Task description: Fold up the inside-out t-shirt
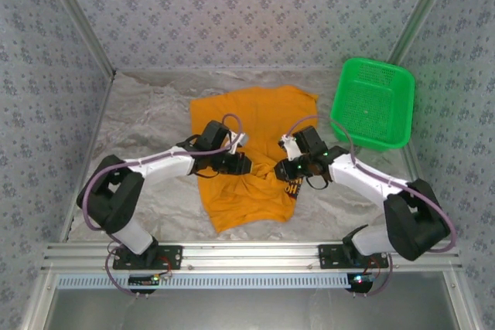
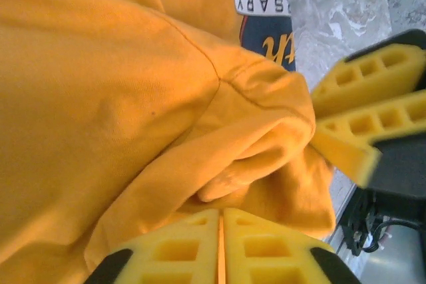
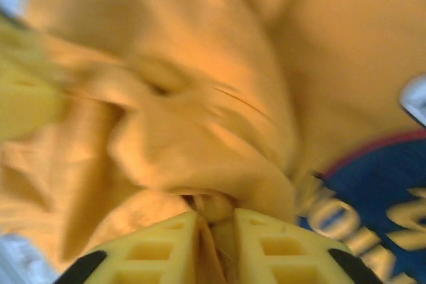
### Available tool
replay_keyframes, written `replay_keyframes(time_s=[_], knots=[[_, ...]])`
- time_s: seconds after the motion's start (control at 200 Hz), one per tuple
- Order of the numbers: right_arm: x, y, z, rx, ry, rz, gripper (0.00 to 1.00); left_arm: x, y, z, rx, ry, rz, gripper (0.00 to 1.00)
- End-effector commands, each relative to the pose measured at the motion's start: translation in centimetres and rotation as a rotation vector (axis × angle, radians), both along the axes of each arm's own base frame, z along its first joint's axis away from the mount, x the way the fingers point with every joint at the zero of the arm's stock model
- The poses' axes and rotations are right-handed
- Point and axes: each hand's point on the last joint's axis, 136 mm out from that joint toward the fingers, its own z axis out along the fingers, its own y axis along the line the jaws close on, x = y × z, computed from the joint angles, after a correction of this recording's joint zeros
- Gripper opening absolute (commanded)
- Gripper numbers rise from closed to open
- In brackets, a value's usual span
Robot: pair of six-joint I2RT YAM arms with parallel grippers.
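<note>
Pinches the inside-out t-shirt [image 2: 100, 98] in the tightly closed left gripper [image 2: 221, 214]. Clamps bunched cloth at the tips of the slightly parted right gripper [image 3: 214, 216].

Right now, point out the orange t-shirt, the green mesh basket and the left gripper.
orange t-shirt [image 1: 255, 110]: top external view, flat upper part.
green mesh basket [image 1: 370, 110]: top external view, bare floor.
left gripper [image 2: 221, 216]: left wrist view, between its fingertips.

Soft, wrinkly orange-yellow short-sleeved cloth t-shirt [image 1: 255, 117], mid-table on pale crinkled covering [image 1: 139, 113], near half in bunched folds, dark blue print uppermost.
</note>
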Motion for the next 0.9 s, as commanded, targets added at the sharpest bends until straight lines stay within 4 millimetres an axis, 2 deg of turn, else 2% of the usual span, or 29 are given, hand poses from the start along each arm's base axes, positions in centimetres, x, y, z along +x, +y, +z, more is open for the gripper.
replay_keyframes(time_s=[0.0,0.06,0.12,0.23,0.3,0.415,0.495,0.6,0.64,0.66,0.71,0.74,0.815,0.895], knots=[[0.0,-2.6,-0.3,-0.154,-0.027,-0.089,0.31,-0.7,-0.6,0.2,-0.056,-0.001,-0.033,0.04],[-0.3,-2.4,0.8,-0.182,-0.081,-0.061,0.36,-1.1,-0.4,0.4,-0.066,0.001,-0.037,0.04],[-0.6,-1.9,2.3,-0.184,-0.139,-0.031,0.39,-1.5,-0.2,0.5,-0.060,0.008,-0.042,0.10],[-1.1,-0.3,5.2,-0.151,-0.237,0.037,0.43,-1.6,0.3,0.6,-0.041,-0.001,-0.029,0.30],[-1.4,1.0,6.3,-0.145,-0.262,0.086,0.43,-1.2,0.7,0.7,-0.022,-0.018,-0.010,0.35],[-1.5,3.1,5.5,-0.096,-0.210,0.112,0.44,-0.3,1.0,0.6,-0.001,-0.025,0.022,0.42],[-1.5,3.8,3.8,-0.086,-0.169,0.102,0.44,0.4,0.9,0.3,0.014,-0.039,0.026,0.46],[-1.4,4.0,1.4,-0.110,-0.119,0.097,0.44,2.0,1.3,-1.5,0.088,-0.073,0.055,0.48],[-1.5,4.5,0.9,-0.099,-0.095,0.114,0.39,2.2,1.0,-1.8,0.092,-0.066,0.046,0.48],[-1.5,4.8,0.8,-0.086,-0.085,0.125,0.33,2.3,0.8,-1.8,0.088,-0.060,0.043,0.48],[-1.8,5.4,0.8,-0.062,-0.067,0.154,0.09,2.4,0.2,-1.8,0.072,-0.050,0.027,0.48],[-2.0,6.0,1.4,-0.035,-0.069,0.180,0.00,2.5,-0.1,-1.7,0.067,-0.045,0.024,0.47],[-3.3,7.6,3.9,0.055,-0.113,0.301,0.00,2.8,-0.3,-1.2,0.064,-0.041,0.024,0.42],[-6.1,9.0,6.9,0.135,-0.202,0.477,0.00,3.1,0.0,-0.6,0.082,-0.052,0.042,0.36]])
